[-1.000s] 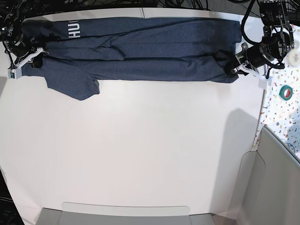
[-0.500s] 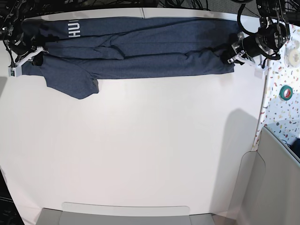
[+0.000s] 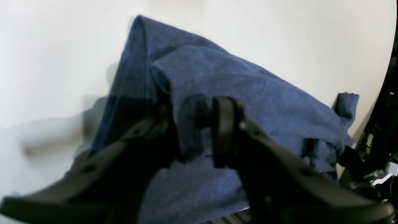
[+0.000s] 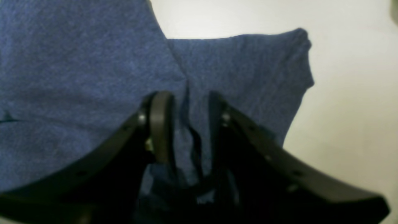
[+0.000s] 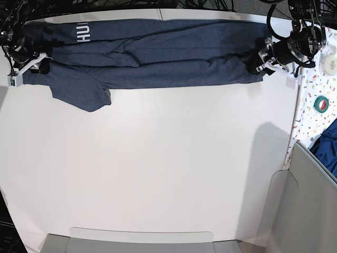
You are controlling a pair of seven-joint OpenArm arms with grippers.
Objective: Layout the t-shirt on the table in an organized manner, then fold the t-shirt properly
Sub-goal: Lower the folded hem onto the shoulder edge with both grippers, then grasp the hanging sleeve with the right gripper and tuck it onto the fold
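The dark navy t-shirt [image 5: 158, 52] lies bunched in a long band along the far edge of the white table [image 5: 158, 158], with white letters "HU" showing near its left end and one sleeve hanging toward me. My left gripper [image 5: 260, 62] is at the shirt's right end. In the left wrist view that left gripper [image 3: 194, 130] is open, with a loose fold of t-shirt [image 3: 248, 93] between its fingers. My right gripper [image 5: 39, 63] is at the shirt's left end. The right wrist view shows the right gripper [image 4: 189, 124] open too, straddling a ridge of t-shirt [image 4: 77, 62].
A speckled strip [image 5: 316, 126] runs along the table's right side and carries a green tape roll [image 5: 321, 104] and a white roll [image 5: 331, 64]. A grey panel [image 5: 310, 205] stands at the near right. Blue cloth [image 5: 327, 146] shows behind it.
Both grippers were shut on the shirt's ends and now stand with fingers parted. The left arm has moved a little toward the far edge, and the shirt's right end lies flatter.
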